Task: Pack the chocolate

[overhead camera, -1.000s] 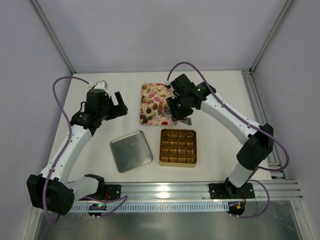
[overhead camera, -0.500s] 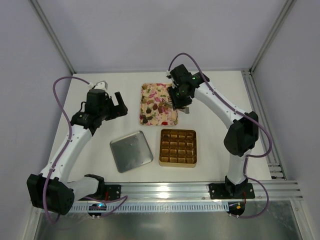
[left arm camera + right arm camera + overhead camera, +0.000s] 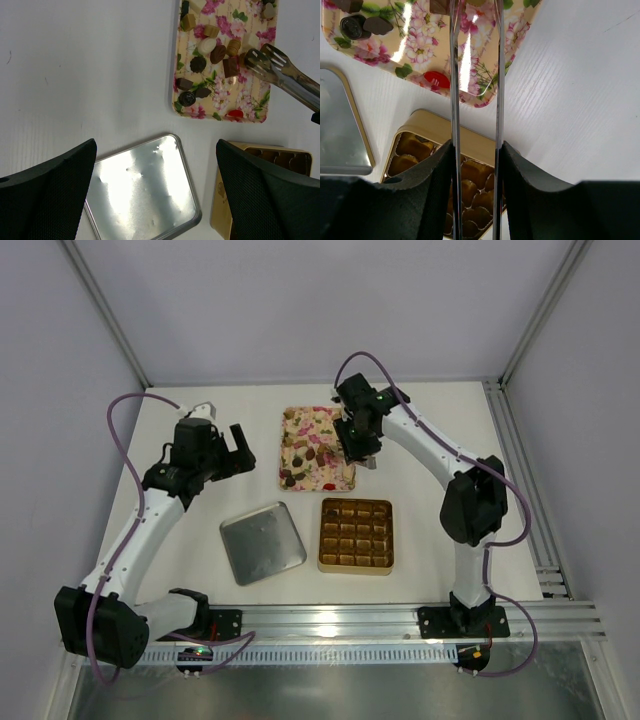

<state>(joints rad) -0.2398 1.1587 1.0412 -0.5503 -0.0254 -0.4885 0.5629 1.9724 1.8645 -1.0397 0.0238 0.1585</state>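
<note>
Pink-and-cream floral tray [image 3: 250, 100] lies at the middle back of a white table [image 3: 430, 530]. It holds the chocolate [image 3: 218, 54]: mostly brown pieces, 1 white, and 1 red at the near edge. The right gripper [image 3: 475, 150] clamps its 2 fingers on metal tongs [image 3: 287, 77]. Their slotted tips sit over the tray's right side, beside a brown piece; whether they pinch anything cannot be told. The left gripper [image 3: 156, 145] hangs left of the tray, fingers spread wide, holding nothing. Nearer the arms lie a silver lid [image 3: 262, 541] and, just to its right, a gold box [image 3: 325, 535] of grid cells.
</note>
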